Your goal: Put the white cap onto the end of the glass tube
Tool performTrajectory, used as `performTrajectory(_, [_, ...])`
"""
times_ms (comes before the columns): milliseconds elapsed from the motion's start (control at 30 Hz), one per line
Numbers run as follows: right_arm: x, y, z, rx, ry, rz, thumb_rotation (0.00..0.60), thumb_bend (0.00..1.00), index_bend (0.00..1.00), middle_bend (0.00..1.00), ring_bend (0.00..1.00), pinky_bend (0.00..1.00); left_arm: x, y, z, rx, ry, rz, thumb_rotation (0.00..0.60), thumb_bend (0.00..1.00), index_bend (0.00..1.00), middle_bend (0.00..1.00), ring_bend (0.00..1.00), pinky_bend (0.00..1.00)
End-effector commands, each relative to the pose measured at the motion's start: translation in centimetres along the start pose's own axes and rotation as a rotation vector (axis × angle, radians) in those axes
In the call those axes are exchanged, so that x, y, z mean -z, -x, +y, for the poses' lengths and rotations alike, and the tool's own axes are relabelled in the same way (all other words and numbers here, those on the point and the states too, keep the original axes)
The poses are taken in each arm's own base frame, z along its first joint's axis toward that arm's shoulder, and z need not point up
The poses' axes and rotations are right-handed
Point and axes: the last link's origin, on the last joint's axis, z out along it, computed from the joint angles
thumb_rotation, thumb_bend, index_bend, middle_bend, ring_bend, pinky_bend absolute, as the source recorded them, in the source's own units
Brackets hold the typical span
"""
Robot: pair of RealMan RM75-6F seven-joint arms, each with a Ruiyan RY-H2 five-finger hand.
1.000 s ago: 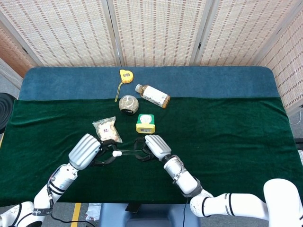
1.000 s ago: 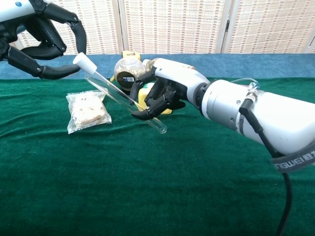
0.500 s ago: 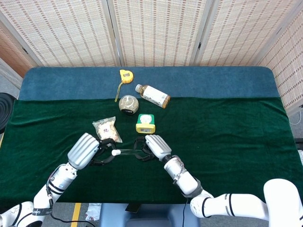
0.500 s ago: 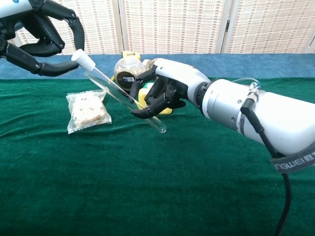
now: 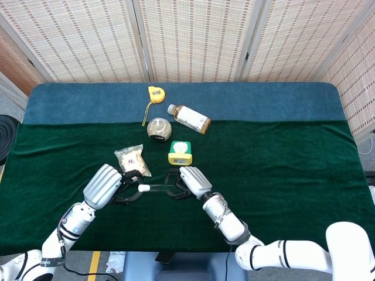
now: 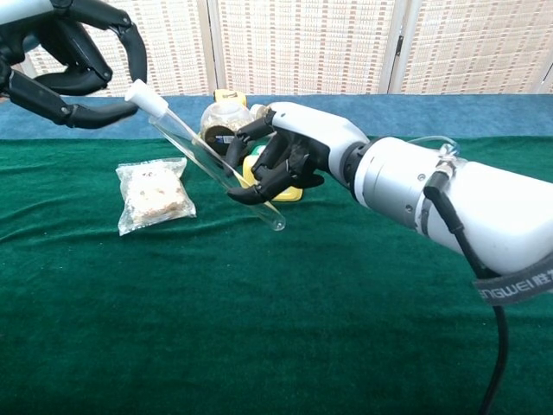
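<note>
From the head view, a green cloth table (image 5: 281, 164) stands before woven screens (image 5: 193, 38); low centre, the glass tube (image 5: 159, 188) lies left-right between the left hand (image 5: 104, 186) and right hand (image 5: 193, 181). In the chest view, the right hand's fingers (image 6: 259, 169) grip the tube, which slants up-left to the white cap (image 6: 147, 98) touching the left hand's loosely curled fingertips (image 6: 99, 112).

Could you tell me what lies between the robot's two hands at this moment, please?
In the head view, the glass tube spans the gap, gripped by the right hand, with the white cap on its end next to the left hand.
</note>
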Motion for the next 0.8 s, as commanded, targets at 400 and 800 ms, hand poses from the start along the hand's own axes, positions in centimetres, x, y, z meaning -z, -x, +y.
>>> performTrajectory(400, [-0.02, -0.16, 0.06, -0.020, -0.010, 0.015, 0.600, 0.66, 0.78, 0.98, 1.00, 1.00, 0.02, -0.29, -0.11, 0.014, -0.006, 0.013, 0.600, 0.50, 0.64, 1.00, 0.94, 0.90])
performTrajectory(800, [0.08, -0.25, 0.16, -0.030, -0.018, 0.026, 0.600, 0.66, 0.78, 0.98, 1.00, 1.00, 0.02, -0.40, -0.10, 0.022, -0.007, 0.017, 0.600, 0.50, 0.64, 1.00, 0.94, 0.90])
